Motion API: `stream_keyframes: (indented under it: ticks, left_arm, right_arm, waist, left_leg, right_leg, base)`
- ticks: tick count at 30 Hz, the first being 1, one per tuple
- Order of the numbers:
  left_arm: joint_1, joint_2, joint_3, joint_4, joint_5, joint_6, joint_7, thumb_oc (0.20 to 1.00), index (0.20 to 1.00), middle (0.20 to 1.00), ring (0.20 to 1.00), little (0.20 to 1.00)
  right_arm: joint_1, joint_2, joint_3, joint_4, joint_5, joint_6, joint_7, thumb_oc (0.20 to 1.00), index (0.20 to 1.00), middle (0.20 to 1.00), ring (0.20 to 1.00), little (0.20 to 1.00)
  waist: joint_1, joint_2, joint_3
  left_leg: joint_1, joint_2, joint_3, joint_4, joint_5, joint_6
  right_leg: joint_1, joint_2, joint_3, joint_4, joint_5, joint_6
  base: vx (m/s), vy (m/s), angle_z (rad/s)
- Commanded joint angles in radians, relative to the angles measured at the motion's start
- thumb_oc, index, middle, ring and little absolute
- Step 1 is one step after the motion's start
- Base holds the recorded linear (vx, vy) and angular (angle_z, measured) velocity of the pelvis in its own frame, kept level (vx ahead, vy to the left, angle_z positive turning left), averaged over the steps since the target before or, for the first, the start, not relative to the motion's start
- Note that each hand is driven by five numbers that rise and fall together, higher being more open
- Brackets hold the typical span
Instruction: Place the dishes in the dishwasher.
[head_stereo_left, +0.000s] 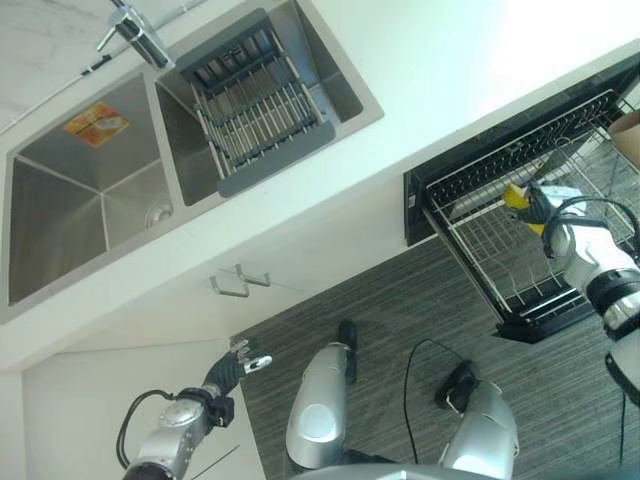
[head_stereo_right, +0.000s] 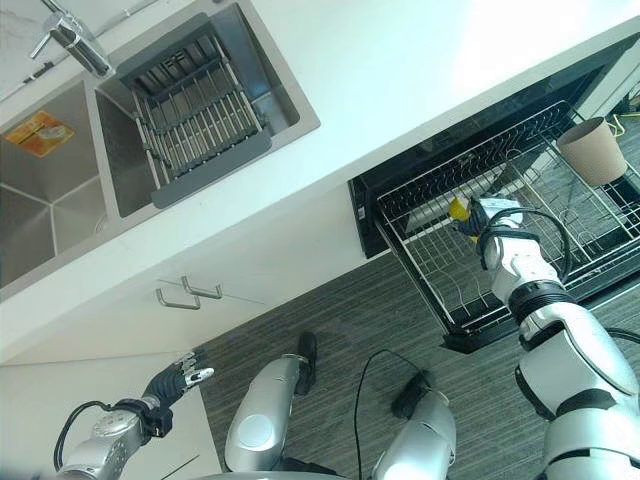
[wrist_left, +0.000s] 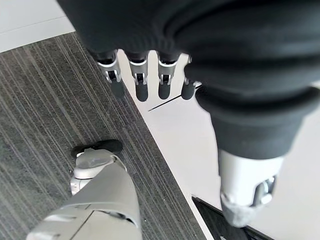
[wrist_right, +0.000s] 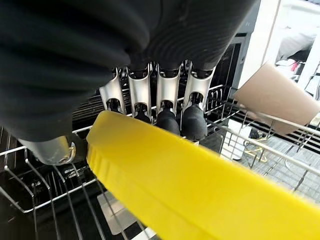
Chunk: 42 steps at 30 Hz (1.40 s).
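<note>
The right hand reaches over the pulled-out wire rack of the open dishwasher, its fingers and thumb curled round the rim of a yellow plate. In the right wrist view the plate runs as a broad yellow band under the dark fingertips, with the rack's wires just beneath it; whether it touches them cannot be told. A beige cup lies tilted on its side in the far part of the same rack, well apart from the plate. The left hand hangs low beside the white cabinet, above the grey striped floor, its fingers straight and relaxed, holding nothing. Up on the white table, the double steel sink holds a grey drying basket set across its nearer basin, with the tap behind it. Two metal handles show on the cabinet front under the sink.
</note>
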Motion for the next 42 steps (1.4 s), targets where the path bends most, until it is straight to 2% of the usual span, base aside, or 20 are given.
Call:
stream_keyframes:
  ticks: [1, 7, 13, 24, 36, 37, 38, 39, 42]
  left_arm:
    - [0.004, 0.047, -0.019, -0.009, -0.026, -0.015, 0.017, 1.0, 1.0, 1.0, 1.0, 1.0]
    - [-0.011, 0.033, -0.041, -0.004, -0.036, -0.033, 0.024, 1.0, 1.0, 1.0, 1.0, 1.0]
    - [0.002, 0.025, -0.027, -0.003, -0.046, -0.039, 0.013, 1.0, 1.0, 1.0, 1.0, 1.0]
    - [-0.012, 0.024, -0.004, 0.053, -0.063, -0.05, -0.029, 1.0, 1.0, 1.0, 1.0, 1.0]
    - [-0.073, -0.003, -0.015, 0.101, -0.058, -0.045, -0.007, 1.0, 1.0, 1.0, 1.0, 1.0]
    - [-0.077, -0.004, -0.017, 0.101, -0.058, -0.044, -0.004, 1.0, 1.0, 1.0, 1.0, 1.0]
    - [-0.079, -0.006, -0.018, 0.101, -0.057, -0.043, 0.001, 1.0, 1.0, 1.0, 1.0, 1.0]
    - [-0.081, -0.007, -0.018, 0.104, -0.059, -0.038, 0.004, 1.0, 1.0, 1.0, 1.0, 1.0]
    - [-0.09, -0.006, -0.018, 0.109, -0.061, -0.028, 0.004, 1.0, 1.0, 1.0, 1.0, 1.0]
  right_arm:
    - [-0.126, -0.005, 0.0, 0.026, -0.029, -0.009, -0.025, 0.2, 0.2, 0.2, 0.2, 0.2]
    - [-0.153, 0.043, 0.004, 0.073, -0.078, -0.011, -0.027, 0.2, 0.2, 0.2, 0.2, 0.2]
    - [-0.188, 0.064, 0.027, 0.123, -0.096, 0.038, 0.003, 0.2, 0.2, 0.2, 0.2, 0.2]
    - [-0.193, 0.062, -0.008, 0.188, -0.04, 0.099, 0.02, 0.2, 0.2, 0.2, 0.2, 0.2]
    - [-0.196, 0.099, -0.065, 0.236, 0.061, 0.153, -0.008, 0.2, 0.2, 0.2, 0.2, 0.2]
    - [-0.196, 0.101, -0.069, 0.239, 0.074, 0.155, -0.008, 0.238, 0.238, 0.238, 0.238, 0.238]
    - [-0.194, 0.102, -0.072, 0.241, 0.085, 0.159, -0.009, 0.385, 0.385, 0.385, 0.385, 0.385]
    - [-0.192, 0.102, -0.079, 0.244, 0.12, 0.168, -0.014, 1.0, 1.0, 1.0, 1.0, 1.0]
    - [-0.193, 0.106, -0.099, 0.252, 0.205, 0.18, -0.028, 1.0, 1.0, 1.0, 1.0, 1.0]
  waist:
    - [0.038, -0.006, -0.003]
    - [0.052, 0.004, 0.008]
    - [0.067, 0.025, 0.022]
    - [0.064, 0.053, 0.04]
    - [0.055, 0.06, 0.047]
    - [0.054, 0.059, 0.047]
    - [0.054, 0.059, 0.046]
    - [0.053, 0.058, 0.045]
    - [0.052, 0.057, 0.045]
  left_leg:
    - [-0.014, 0.0, -0.009, 0.044, -0.067, 0.021]
    - [-0.043, -0.002, -0.008, 0.069, -0.075, 0.025]
    - [-0.099, 0.004, -0.005, 0.12, -0.091, 0.027]
    - [-0.213, 0.012, -0.017, 0.201, -0.107, 0.021]
    - [-0.295, 0.027, -0.033, 0.254, -0.109, 0.006]
    - [-0.298, 0.029, -0.033, 0.256, -0.109, 0.005]
    - [-0.3, 0.03, -0.034, 0.257, -0.109, 0.005]
    - [-0.304, 0.031, -0.036, 0.26, -0.108, 0.004]
    - [-0.309, 0.031, -0.039, 0.262, -0.105, 0.003]
  right_leg:
    - [0.037, -0.078, -0.092, 0.103, -0.073, 0.099]
    - [0.016, -0.1, -0.099, 0.121, -0.07, 0.103]
    - [-0.034, -0.142, -0.097, 0.155, -0.068, 0.109]
    - [-0.145, -0.171, -0.063, 0.249, -0.098, 0.099]
    - [-0.227, -0.185, -0.032, 0.311, -0.116, 0.098]
    - [-0.229, -0.186, -0.032, 0.312, -0.116, 0.097]
    - [-0.231, -0.186, -0.031, 0.314, -0.116, 0.097]
    - [-0.234, -0.186, -0.03, 0.317, -0.117, 0.097]
    - [-0.238, -0.182, -0.027, 0.32, -0.118, 0.095]
  base:
    - [0.0, 0.0, 0.0]
    - [0.0, 0.001, -0.01]
    - [0.0, 0.01, -0.08]
    - [0.01, 0.001, -0.01]
    - [0.0, -0.004, -0.01]
    - [0.0, 0.0, 0.0]
    - [0.0, 0.0, 0.0]
    - [0.0, 0.0, 0.0]
    - [0.0, 0.0, 0.0]
